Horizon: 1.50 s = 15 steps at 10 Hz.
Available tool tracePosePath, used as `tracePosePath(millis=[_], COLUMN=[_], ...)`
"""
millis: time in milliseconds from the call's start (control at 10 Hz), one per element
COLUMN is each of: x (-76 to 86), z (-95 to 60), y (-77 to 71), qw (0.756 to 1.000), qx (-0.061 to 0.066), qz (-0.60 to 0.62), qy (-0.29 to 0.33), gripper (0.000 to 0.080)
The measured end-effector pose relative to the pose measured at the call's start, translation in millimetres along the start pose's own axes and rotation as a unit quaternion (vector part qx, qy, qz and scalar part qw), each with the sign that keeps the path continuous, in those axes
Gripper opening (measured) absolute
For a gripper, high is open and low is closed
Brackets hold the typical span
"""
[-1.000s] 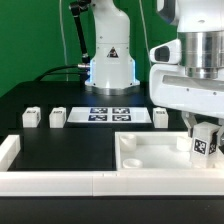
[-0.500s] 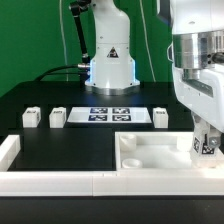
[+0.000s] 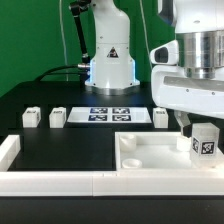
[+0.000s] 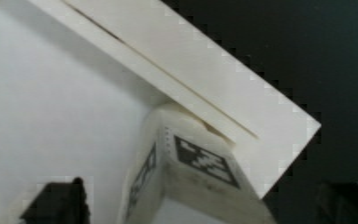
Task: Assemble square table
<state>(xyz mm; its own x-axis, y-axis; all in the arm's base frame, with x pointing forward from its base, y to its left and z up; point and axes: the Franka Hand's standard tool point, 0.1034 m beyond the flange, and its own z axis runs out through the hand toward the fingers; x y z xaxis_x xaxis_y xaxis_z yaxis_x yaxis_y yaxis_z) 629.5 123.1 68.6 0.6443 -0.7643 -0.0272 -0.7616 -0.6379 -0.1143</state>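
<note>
End effector (image 4: 202,200) was spread wide. Its fingers (image 4: 55,200) stood clear on either side of a tagged leg (image 3: 204,143) and pinched nothing. The tagged leg stood upright on a corner of the square panel (image 3: 150,158), at the panel's end toward the exterior view's right; seating in the socket could not be confirmed. Three further legs (image 3: 31,117) (image 3: 58,117) (image 3: 161,117) sat on the desk (image 3: 70,145) beyond the panel, flanking the marker board (image 3: 110,113).
</note>
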Motion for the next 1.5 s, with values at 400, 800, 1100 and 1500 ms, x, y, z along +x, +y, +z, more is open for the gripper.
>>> tracePosePath(millis=[400, 800, 1100, 1500], x=[-0.8, -0.1, 4.3, 5.7], z=[-0.4, 1.7, 2.3, 2.9], y=[-4.7, -2.9, 1.4, 6.2], qw=[0.948, 0.954, 0.98, 0.986], qx=[-0.013, -0.009, -0.008, 0.001], qz=[-0.317, -0.298, -0.194, 0.169], qy=[0.033, 0.038, 0.039, -0.004], gripper=[0.0649, 0.0454, 0.0294, 0.0293])
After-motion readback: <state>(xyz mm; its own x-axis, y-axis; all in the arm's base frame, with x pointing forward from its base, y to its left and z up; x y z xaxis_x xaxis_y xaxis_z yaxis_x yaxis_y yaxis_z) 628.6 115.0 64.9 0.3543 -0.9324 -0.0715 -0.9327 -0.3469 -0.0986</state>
